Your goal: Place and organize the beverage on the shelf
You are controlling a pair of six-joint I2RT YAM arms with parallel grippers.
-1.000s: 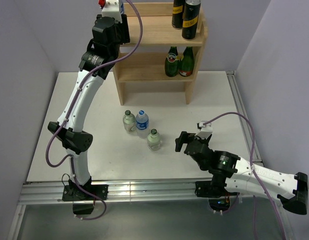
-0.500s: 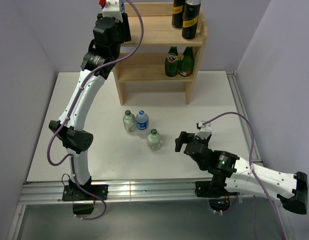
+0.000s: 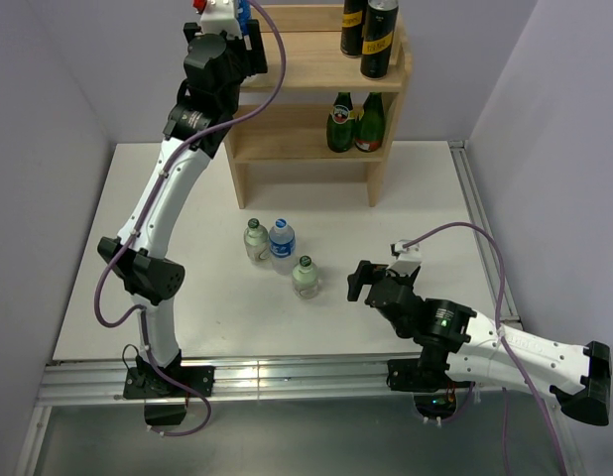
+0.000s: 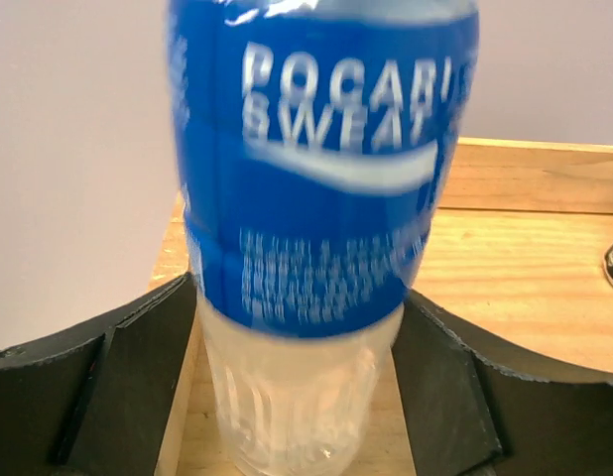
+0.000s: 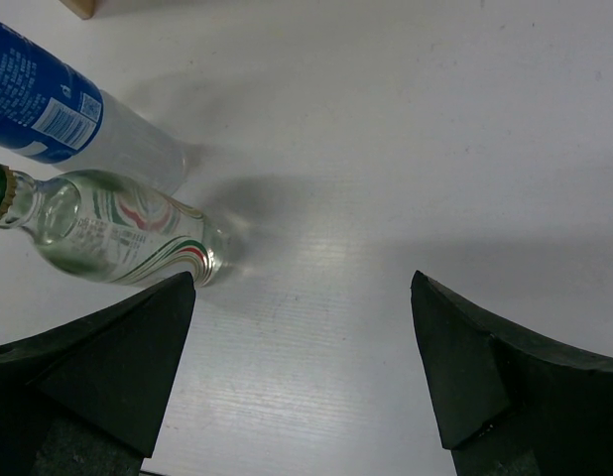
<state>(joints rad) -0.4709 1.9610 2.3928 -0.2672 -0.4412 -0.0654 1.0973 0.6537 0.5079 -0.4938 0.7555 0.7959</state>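
My left gripper [image 3: 239, 18] is up at the left end of the shelf's [image 3: 311, 71] top board. Its fingers flank a blue-labelled water bottle [image 4: 321, 198] that stands upright on the wood, and the jaws look slightly parted from it. Two dark cans [image 3: 380, 38] stand at the board's right end. On the table a second water bottle [image 3: 282, 244] stands between two green-capped bottles [image 3: 255, 238] [image 3: 306, 277]. My right gripper [image 3: 358, 281] hangs open and empty just right of the nearer green-capped bottle [image 5: 118, 243].
Two dark green glass bottles [image 3: 354, 121] stand on the shelf's lower tier at the right. A purple wall closes in on both sides of the white table [image 3: 426, 198]. The metal rail [image 3: 287, 375] runs along the near edge.
The left jaws have come apart from the water bottle on the top board, and the left wrist has shifted slightly. The right arm has not moved.
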